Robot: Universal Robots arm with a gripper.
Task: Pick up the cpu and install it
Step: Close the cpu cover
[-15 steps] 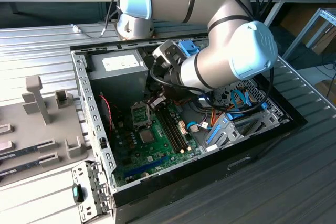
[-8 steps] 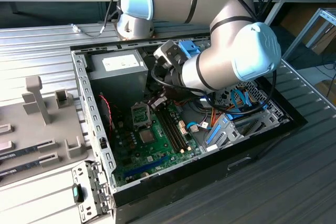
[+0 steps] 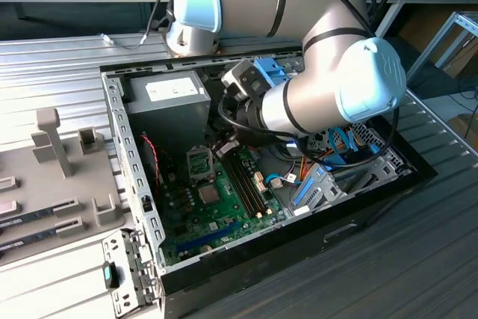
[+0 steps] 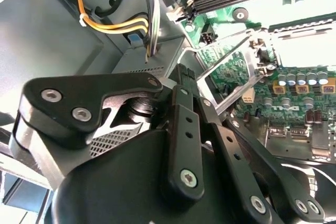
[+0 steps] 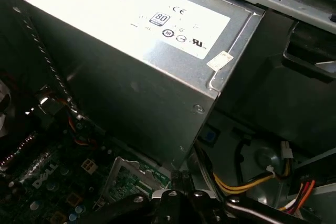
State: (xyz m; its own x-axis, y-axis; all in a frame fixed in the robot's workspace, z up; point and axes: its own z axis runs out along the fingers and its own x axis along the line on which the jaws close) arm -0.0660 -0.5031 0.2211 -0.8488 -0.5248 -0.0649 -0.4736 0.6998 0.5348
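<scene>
**End effector beside open CPU socket, cpu position unconfirmed**

Exterior view: robot arm [image 3: 314, 72] reaches into the open computer case [image 3: 119, 125] on the table [image 3: 418, 259]. CPU socket [image 3: 198, 162] sits on the green motherboard [image 3: 216, 214]. The power supply [image 3: 168, 106] is at 12 o'clock of it and the memory slots [image 3: 246, 177] at 3 o'clock.

Second wrist view: end effector [image 4: 182, 73] is narrow, its 2 tips nearly meeting. It hangs beside the power supply corner, close to the raised socket load frame [image 4: 226, 72].

First wrist view: end effector [image 5: 176, 179] is just below the power supply [image 5: 136, 61].

I cannot tell whether the cpu sits in the socket, but it is not between the tips.
</scene>
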